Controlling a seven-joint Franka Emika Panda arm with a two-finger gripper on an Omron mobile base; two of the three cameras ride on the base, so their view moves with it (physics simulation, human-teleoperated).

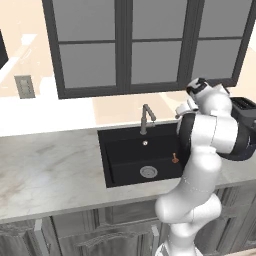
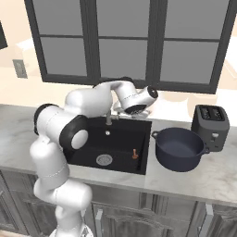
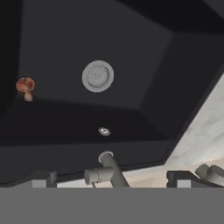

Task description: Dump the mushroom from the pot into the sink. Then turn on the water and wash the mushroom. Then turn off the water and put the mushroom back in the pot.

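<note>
- Since the mushroom already lies on the floor of the sink, near its right wall and apart from the round drain, the dumping looks done — the step in hand is turning on the water.
- Above the back of the basin the gripper hangs close over the faucet; its jaws stand wide and hold nothing, with both dark tips flanking the spout in the hand view.
- Next, I judge, the hand must reach the faucet's handle and push it over. The grey lever-like part at the right of the hand view may be that handle, though I cannot tell for sure.
- Back on the counter just right of the sink stands the pot, upright and seemingly empty — ready for the mushroom's return.
- Behind the pot sits a black toaster, well clear of the faucet.
- Nothing blocks the faucet itself; the main risk is the open fingers bumping the spout rather than the handle, since the two sit close together.
</note>
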